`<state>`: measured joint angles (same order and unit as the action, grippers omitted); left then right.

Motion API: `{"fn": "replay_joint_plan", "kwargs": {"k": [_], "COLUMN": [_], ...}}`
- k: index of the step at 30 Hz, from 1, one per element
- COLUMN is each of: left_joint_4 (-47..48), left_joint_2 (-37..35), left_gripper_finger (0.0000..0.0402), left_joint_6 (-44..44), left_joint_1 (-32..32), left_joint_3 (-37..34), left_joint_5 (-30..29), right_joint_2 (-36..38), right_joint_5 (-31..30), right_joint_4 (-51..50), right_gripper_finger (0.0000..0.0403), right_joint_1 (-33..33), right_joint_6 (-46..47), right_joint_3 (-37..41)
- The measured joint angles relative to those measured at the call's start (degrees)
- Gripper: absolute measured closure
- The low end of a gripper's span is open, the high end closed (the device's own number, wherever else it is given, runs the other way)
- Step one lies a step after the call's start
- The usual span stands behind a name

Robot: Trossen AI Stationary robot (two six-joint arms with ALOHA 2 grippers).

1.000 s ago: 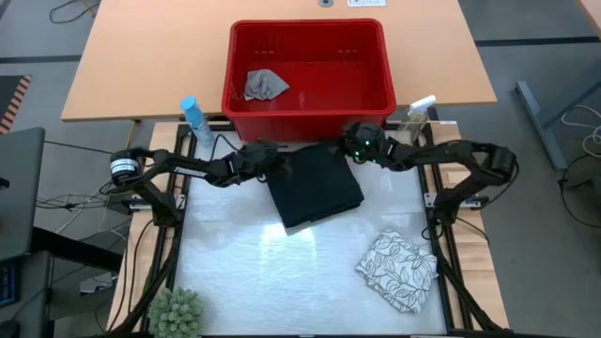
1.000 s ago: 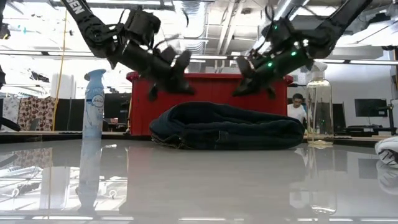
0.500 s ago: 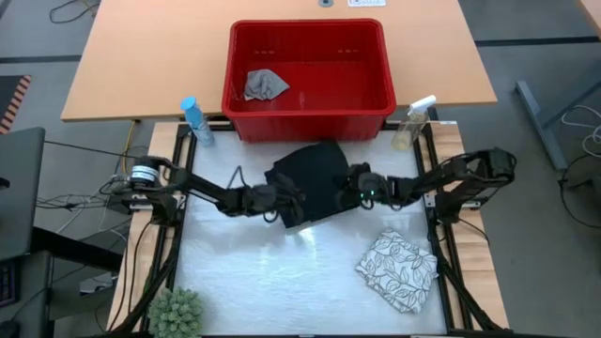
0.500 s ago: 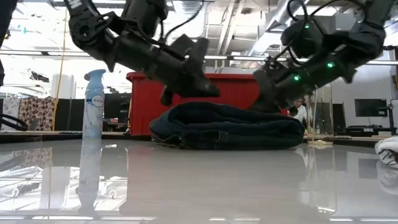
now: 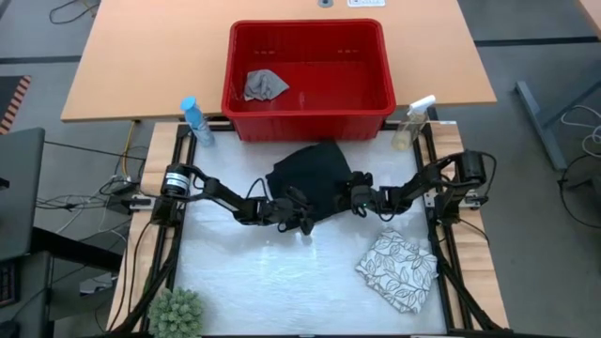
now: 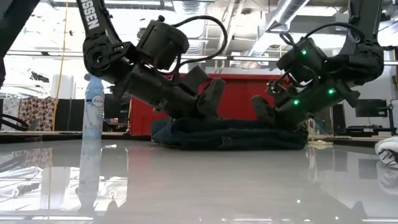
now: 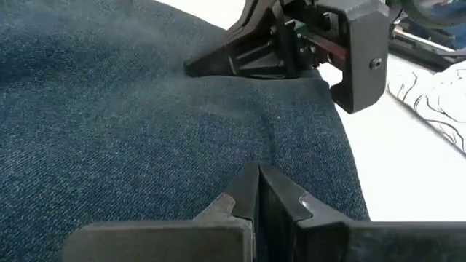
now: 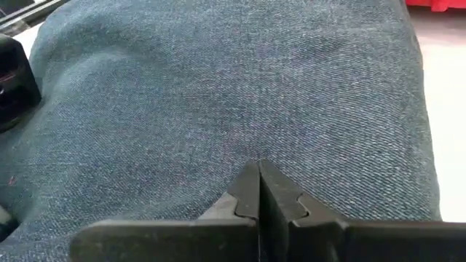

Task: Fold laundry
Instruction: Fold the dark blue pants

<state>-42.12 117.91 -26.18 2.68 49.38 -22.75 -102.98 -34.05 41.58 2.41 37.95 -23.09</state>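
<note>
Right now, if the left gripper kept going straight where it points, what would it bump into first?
Probably the folded dark blue denim jeans: the shut left gripper points low across them. Beyond sits the right gripper.

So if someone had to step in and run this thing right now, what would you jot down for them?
Left gripper: shut, empty, pressing down on the near edge of the folded jeans.
Right gripper: shut, empty, resting on the jeans' right side.
Jeans: folded into a compact stack at the table's far middle, just in front of the red basket.
Leaf-print cloth: lying bunched at the near right of the table.
Small grey cloth: inside the basket, crumpled.
Done: jeans look folded.
Left: probably the grey cloth needs taking out and folding; the leaf-print cloth may need tidying.
</note>
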Motion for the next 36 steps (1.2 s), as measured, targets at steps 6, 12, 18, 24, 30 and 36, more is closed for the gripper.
{"fn": "replay_joint_plan", "kwargs": {"k": [6, 12, 18, 24, 30, 36], "left_joint_4": [1.4, 1.2, 0.4, 1.2, 1.5, 1.6], "left_joint_2": [-1.3, -7.6, -12.9, -10.2, -4.1, 0.3], "left_gripper_finger": [0.0401, 0.0402, 0.0401, 0.0401, 0.0401, 0.0401], "left_joint_6": [0.0, 5.4, 7.5, 10.0, 7.0, 4.2], "left_joint_1": [-0.2, 0.1, 0.6, 3.2, 3.8, 3.8], "left_joint_3": [0.0, 0.8, 2.0, 2.6, 2.5, 2.6], "left_joint_5": [2.3, 3.6, 3.1, 2.6, -0.3, -0.1], "right_joint_2": [5.4, 19.1, 26.7, 22.2, 11.1, 1.1], "right_joint_5": [2.1, 3.2, 1.7, -1.1, -3.6, -5.7], "right_joint_4": [-1.6, -3.0, -5.7, -6.3, -5.8, -2.8], "right_gripper_finger": [0.0377, 0.0377, 0.0377, 0.0377, 0.0377, 0.0377], "right_joint_1": [-0.6, -0.9, -2.9, -8.8, -11.9, -13.1], "right_joint_6": [0.3, -10.2, -12.7, -10.1, -1.5, 5.6], "right_joint_3": [0.1, 0.1, 0.1, 0.2, 0.2, -0.1]}}
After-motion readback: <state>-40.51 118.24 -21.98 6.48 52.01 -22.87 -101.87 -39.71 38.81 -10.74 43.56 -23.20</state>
